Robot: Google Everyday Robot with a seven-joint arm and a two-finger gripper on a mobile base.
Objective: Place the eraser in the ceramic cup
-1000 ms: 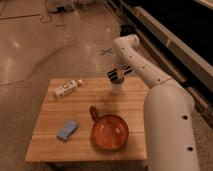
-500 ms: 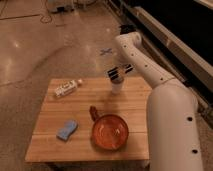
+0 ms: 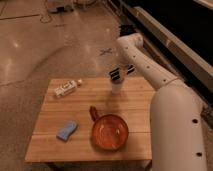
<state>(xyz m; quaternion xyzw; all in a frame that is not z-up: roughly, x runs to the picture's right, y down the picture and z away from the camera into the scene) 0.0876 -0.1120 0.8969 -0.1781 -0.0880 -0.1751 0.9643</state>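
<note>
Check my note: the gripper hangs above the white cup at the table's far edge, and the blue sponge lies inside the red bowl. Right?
Not quite. The camera view shows the blue sponge on the table beside the red bowl, not inside it. The gripper does hang above the white cup.

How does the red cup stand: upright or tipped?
Upright: the red cup shows its round mouth facing up. The claw hovers at the far edge of the table.
</note>
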